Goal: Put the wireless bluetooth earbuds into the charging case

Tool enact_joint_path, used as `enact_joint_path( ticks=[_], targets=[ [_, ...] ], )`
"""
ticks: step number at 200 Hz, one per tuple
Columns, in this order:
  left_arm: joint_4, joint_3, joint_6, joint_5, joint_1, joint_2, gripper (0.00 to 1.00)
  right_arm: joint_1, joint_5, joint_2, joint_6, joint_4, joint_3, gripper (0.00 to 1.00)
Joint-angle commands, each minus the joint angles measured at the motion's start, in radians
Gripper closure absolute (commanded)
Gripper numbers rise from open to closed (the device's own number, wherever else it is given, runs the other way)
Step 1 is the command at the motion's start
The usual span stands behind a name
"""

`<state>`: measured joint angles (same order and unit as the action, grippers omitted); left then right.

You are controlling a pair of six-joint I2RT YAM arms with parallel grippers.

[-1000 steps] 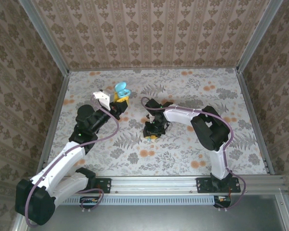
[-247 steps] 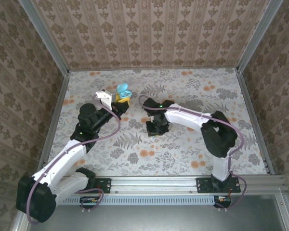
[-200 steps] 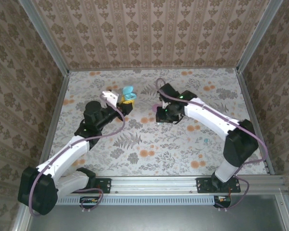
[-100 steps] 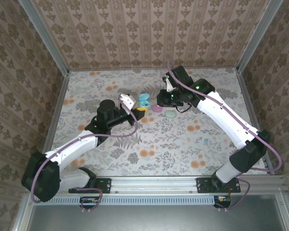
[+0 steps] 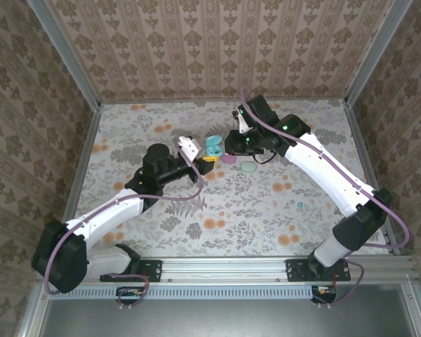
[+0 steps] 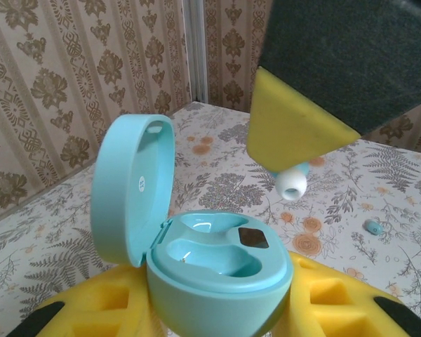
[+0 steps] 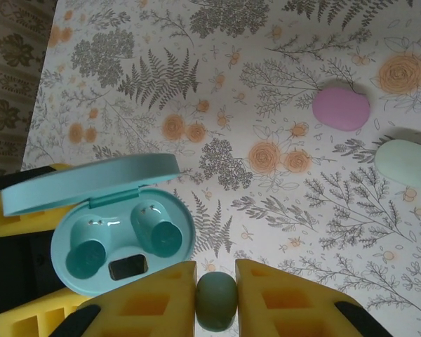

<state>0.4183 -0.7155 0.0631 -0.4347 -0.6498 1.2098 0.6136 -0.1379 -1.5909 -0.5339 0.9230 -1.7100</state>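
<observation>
The charging case [image 6: 217,270] is teal, with its lid [image 6: 130,189] hinged open and both sockets empty. My left gripper [image 6: 217,312] is shut on its lower body between yellow fingers [image 6: 84,309]. From above, the charging case [image 5: 212,146] sits at the back centre, with my left gripper [image 5: 206,159] under it. My right gripper [image 7: 216,298] is shut on a small teal earbud [image 7: 216,300]. The earbud [image 6: 292,184] hangs just above and beyond the case's far rim. From the right wrist, the open case [image 7: 119,242] lies left of the earbud. My right gripper [image 5: 233,146] is close beside the case.
A shut pink case [image 5: 228,159] and a shut mint case [image 5: 249,166] lie on the flowered table just right of the grippers. These also show as the pink case [image 7: 341,109] and the mint case [image 7: 407,163]. A loose blue earbud [image 5: 300,206] lies further right.
Over the last second both arms swung toward the back centre. The left carried the open case rightward, and the right brought the earbud up close over the case.
</observation>
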Motion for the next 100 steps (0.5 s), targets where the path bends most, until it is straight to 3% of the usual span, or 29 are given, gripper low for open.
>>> enact_joint_path(
  ticks=[1, 100],
  targets=[
    [0.021, -0.038, 0.026, -0.031, -0.008, 0.008, 0.72, 0.008, 0.012, -0.028, -0.004, -0.008, -0.037, 0.78],
    [0.003, -0.05, 0.03, -0.033, -0.013, 0.007, 0.72, 0.018, 0.062, -0.063, 0.001, -0.012, -0.069, 0.79]
  ],
)
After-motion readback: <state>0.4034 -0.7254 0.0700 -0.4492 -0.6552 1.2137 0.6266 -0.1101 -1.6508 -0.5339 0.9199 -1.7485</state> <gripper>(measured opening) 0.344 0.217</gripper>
